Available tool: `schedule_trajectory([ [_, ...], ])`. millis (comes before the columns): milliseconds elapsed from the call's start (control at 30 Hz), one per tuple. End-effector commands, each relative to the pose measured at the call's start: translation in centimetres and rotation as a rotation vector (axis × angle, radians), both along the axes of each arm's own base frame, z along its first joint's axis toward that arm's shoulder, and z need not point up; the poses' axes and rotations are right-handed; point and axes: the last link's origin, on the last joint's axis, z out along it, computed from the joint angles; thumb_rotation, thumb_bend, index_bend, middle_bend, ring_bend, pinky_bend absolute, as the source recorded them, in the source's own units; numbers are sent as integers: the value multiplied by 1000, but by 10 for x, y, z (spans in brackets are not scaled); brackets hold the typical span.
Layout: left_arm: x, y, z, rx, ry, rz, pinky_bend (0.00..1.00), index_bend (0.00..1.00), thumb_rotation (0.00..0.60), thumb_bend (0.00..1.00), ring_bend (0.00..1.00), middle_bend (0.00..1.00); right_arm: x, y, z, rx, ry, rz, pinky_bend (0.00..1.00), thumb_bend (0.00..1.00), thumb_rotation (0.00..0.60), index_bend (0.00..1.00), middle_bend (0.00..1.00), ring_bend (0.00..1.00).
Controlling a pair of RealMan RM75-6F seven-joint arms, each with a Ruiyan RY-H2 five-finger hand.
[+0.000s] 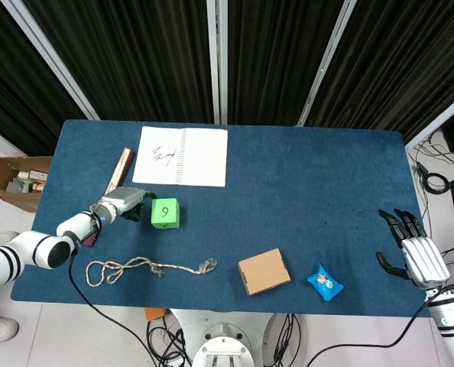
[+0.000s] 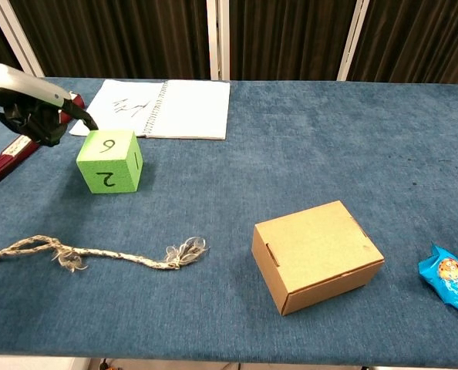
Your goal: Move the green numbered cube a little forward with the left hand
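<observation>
Your left hand sat low just left of the green cube, fingers curled, gripping nothing. The cube, showing 9, 2 and 1, lay to its right.

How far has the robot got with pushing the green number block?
The push looks just begun: the left hand sits right beside the green numbered cube, at its left side. Whether a fingertip touches it, I cannot tell. The cube is not gripped. The rest of the move toward the near table edge is left. The right hand waits open, far away.
</observation>
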Motion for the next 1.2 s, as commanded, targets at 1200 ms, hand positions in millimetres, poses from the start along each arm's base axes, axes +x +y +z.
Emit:
schedule_trajectory([
  [1200, 5, -77, 19, -193, -23, -34, 1000, 219, 600, 803, 977, 933, -3, -2, -4, 13, -3, 1, 20, 319, 600, 40, 157, 0],
])
